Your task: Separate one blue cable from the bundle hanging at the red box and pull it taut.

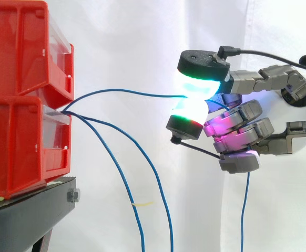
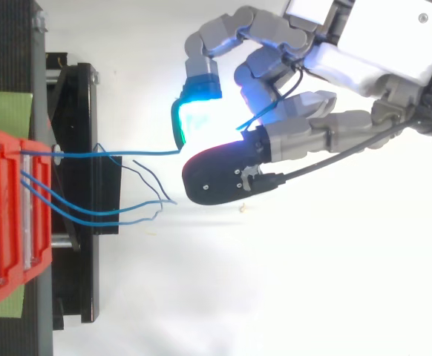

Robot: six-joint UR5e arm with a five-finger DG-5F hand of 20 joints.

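We hold 1 blue cable (image 1: 121, 91) pinched between the glowing pads (image 1: 199, 84) of the hand (image 1: 276, 113). It runs from the gap between the red bins (image 1: 16, 131) to the hand and bows a little, so it is not tight yet. We think it best to keep the pinch firm and pull slowly, straight away from the bins. The 2 other cables (image 1: 142, 163) hang down. The hand sits level, pinching tips toward the bins, other fingers curled.

Bright, even light, white curtain (image 1: 142, 42) blown out, pads (image 1: 192, 107) glaring cyan-white, thin grey shadows beside blue cables (image 2: 127, 153).
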